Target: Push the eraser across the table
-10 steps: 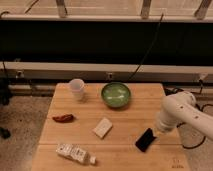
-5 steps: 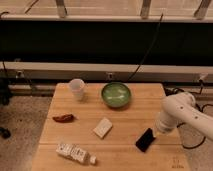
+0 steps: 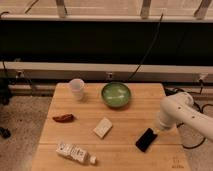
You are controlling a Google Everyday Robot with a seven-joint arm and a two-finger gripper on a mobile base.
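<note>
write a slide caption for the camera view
Robot pincer by the flat black rectangular eraser on the light wooden butcher-block table.

Speckled floor (image 3: pixel 20 115), dark back wall (image 3: pixel 100 47)

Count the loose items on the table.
6: white cup far left; green bowl far centre; red pepper-like item left; cream block centre; white bottle lying near left; black eraser near right, gripper at its far end. The arm could hide something small.
</note>
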